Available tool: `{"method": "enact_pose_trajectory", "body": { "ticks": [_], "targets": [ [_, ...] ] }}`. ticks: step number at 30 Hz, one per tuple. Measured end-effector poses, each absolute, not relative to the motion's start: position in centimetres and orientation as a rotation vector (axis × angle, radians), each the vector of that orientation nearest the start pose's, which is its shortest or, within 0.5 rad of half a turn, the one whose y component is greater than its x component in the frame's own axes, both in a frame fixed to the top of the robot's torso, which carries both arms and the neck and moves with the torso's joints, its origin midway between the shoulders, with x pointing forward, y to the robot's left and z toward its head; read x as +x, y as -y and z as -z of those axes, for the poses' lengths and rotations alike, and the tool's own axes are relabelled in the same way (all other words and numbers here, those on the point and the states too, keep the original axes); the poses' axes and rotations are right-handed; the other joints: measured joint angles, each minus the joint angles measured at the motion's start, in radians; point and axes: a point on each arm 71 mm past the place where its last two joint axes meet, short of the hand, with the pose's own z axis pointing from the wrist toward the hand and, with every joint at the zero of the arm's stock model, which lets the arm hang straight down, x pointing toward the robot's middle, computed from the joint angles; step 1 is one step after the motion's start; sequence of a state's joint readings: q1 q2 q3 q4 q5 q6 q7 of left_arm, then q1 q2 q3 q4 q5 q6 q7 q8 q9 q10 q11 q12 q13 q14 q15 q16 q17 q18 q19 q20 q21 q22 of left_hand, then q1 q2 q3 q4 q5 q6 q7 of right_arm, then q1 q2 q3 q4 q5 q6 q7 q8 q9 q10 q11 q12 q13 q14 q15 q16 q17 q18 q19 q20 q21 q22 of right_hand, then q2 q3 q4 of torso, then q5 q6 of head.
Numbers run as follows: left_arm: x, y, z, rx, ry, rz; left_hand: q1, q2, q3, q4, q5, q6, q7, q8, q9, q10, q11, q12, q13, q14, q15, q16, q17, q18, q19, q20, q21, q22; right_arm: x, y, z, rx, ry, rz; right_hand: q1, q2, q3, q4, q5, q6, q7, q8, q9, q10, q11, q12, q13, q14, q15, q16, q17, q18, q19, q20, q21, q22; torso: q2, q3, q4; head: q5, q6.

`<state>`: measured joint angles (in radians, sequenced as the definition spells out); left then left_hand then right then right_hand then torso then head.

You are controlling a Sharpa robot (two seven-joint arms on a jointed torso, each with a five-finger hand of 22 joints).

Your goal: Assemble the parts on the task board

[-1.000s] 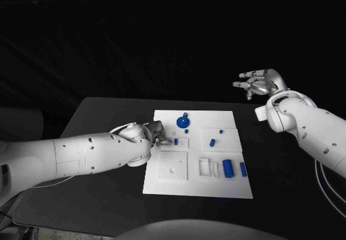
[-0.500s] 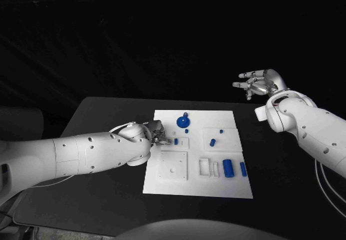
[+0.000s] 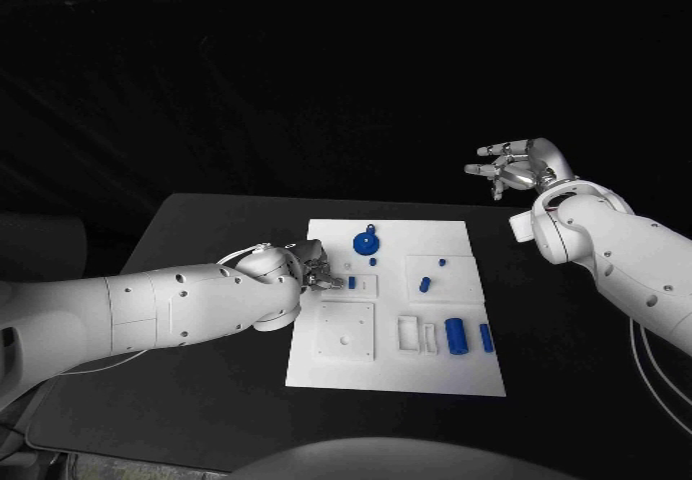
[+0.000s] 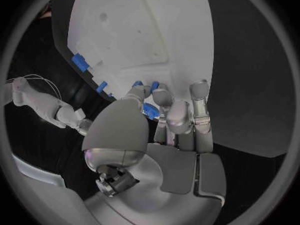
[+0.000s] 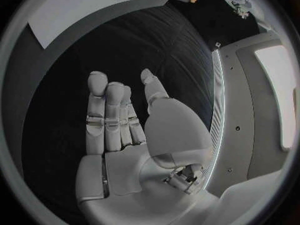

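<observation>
Nothing much has shifted across the last second: both my arms sit where they sat, and the fingertips of my left hand (image 3: 309,270) have stayed put at the left edge of the task board (image 3: 447,380), at centre-left of the head frame. From my left wrist those fingers (image 4: 164,99) curl down close together, tips near the thumb, and a small blue part (image 4: 149,110) shows between them; whether it is pinched at all, let alone how firmly, I cannot tell. That part lies by the small raised square with a short blue peg (image 3: 351,283) standing in it. My right hand (image 3: 519,165) hangs high in the upper right of the head frame, well clear of the board, fingers loosely spread and holding nothing. Other pieces wait on the board: a round blue knob (image 3: 365,242) near the top edge, a tilted blue peg (image 3: 424,285) at mid-right, a thick blue cylinder (image 3: 456,337) and a slimmer blue bar (image 3: 486,338) towards the lower right. These look to me like light, rigid moulded plastic, smooth enough to skid or twist out of metal fingertips, so I would take each across its short sides near the middle, with thumb opposite 1 fingertip, and squeeze gently. The board seems light too and may slide if I push sideways while seating a piece.
</observation>
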<state>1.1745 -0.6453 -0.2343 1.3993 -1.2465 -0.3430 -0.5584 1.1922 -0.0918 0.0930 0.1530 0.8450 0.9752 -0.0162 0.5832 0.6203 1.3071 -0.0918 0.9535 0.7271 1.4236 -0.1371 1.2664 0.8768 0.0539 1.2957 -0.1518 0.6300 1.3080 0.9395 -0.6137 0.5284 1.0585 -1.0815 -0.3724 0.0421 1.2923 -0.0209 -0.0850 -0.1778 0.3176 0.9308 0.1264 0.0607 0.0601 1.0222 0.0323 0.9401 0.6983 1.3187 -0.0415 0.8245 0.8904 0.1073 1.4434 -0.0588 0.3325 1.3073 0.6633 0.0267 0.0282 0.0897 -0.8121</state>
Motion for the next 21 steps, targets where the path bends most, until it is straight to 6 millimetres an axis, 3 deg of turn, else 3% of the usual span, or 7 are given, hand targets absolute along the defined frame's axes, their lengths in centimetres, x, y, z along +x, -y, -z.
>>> {"method": "enact_pose_trajectory", "body": {
  "ticks": [8, 13, 15, 17, 21],
  "targets": [
    [47.34, -17.09, 28.46, -0.213, -2.026, 0.295, 0.009, -0.010, -0.020, 0.035, -0.006, -0.003, 0.004, -0.004, 0.000, -0.005, 0.003, 0.000, -0.001, 0.000, 0.000, 0.000, -0.006, 0.000, 0.000, 0.000, -0.004, 0.000, 56.96, 27.44, 18.10, 0.678, -1.365, -0.835, 0.000, 0.000, 0.000, 0.000, 0.000, 0.000, 0.000, 0.000, 0.000, 0.000, 0.000, 0.000, 0.000, 0.000, 0.000, 0.000, 0.000, 0.000, 0.000, 0.000, 0.000, 0.000, 0.000, -0.0001, -0.0001, -0.001, 0.001],
    [47.32, -17.13, 28.50, -0.214, -2.026, 0.294, 0.018, -0.029, -0.036, 0.070, -0.017, -0.004, 0.004, -0.008, 0.000, -0.009, -0.001, 0.000, -0.002, 0.000, 0.000, -0.004, -0.008, 0.000, 0.000, 0.000, -0.004, 0.000, 56.96, 27.45, 18.11, 0.678, -1.366, -0.835, 0.000, 0.000, 0.000, 0.000, 0.000, 0.000, 0.000, 0.000, 0.000, 0.000, 0.000, 0.000, 0.000, 0.000, 0.000, 0.000, 0.000, 0.000, 0.000, 0.000, 0.000, 0.000, 0.000, -0.0003, -0.0001, -0.001, 0.001],
    [47.32, -17.15, 28.51, -0.215, -2.026, 0.293, 0.018, -0.035, -0.046, 0.084, -0.040, -0.006, 0.006, -0.008, 0.000, -0.009, -0.001, 0.000, -0.003, 0.000, 0.000, -0.004, -0.011, 0.000, 0.000, 0.000, -0.004, 0.000, 56.96, 27.46, 18.12, 0.678, -1.366, -0.835, 0.000, 0.000, 0.000, 0.000, 0.000, 0.000, 0.000, 0.000, 0.000, 0.000, 0.000, 0.000, 0.000, 0.000, 0.000, 0.000, 0.000, 0.000, 0.000, 0.000, 0.000, 0.000, 0.000, -0.0005, 0.0000, -0.001, 0.001],
    [47.31, -17.16, 28.52, -0.215, -2.026, 0.293, 0.018, -0.037, -0.052, 0.104, -0.091, -0.006, 0.006, -0.008, 0.000, -0.012, 0.002, 0.000, -0.004, -0.002, 0.002, -0.005, -0.013, 0.000, 0.000, 0.000, -0.009, 0.000, 56.97, 27.46, 18.13, 0.678, -1.366, -0.835, 0.000, 0.000, 0.000, 0.000, 0.000, 0.000, 0.000, 0.000, 0.000, 0.000, 0.000, 0.000, 0.000, 0.000, 0.000, 0.000, 0.000, 0.000, 0.000, 0.000, 0.000, 0.000, 0.000, -0.0005, 0.0001, -0.001, 0.002],
    [47.30, -17.18, 28.53, -0.216, -2.026, 0.293, 0.024, -0.043, -0.062, 0.122, -0.105, -0.011, 0.011, -0.008, 0.000, -0.012, 0.002, 0.000, -0.006, -0.004, 0.004, -0.005, -0.014, 0.000, 0.000, 0.000, -0.009, 0.000, 56.98, 27.44, 18.15, 0.678, -1.367, -0.835, 0.000, 0.000, 0.003, 0.003, 0.000, 0.000, 0.000, 0.000, 0.000, 0.000, 0.000, 0.000, -0.001, 0.000, 0.000, 0.000, -0.001, 0.000, 0.000, 0.000, -0.004, 0.000, 0.000, -0.0005, 0.0003, -0.001, 0.002]
  ]
}}
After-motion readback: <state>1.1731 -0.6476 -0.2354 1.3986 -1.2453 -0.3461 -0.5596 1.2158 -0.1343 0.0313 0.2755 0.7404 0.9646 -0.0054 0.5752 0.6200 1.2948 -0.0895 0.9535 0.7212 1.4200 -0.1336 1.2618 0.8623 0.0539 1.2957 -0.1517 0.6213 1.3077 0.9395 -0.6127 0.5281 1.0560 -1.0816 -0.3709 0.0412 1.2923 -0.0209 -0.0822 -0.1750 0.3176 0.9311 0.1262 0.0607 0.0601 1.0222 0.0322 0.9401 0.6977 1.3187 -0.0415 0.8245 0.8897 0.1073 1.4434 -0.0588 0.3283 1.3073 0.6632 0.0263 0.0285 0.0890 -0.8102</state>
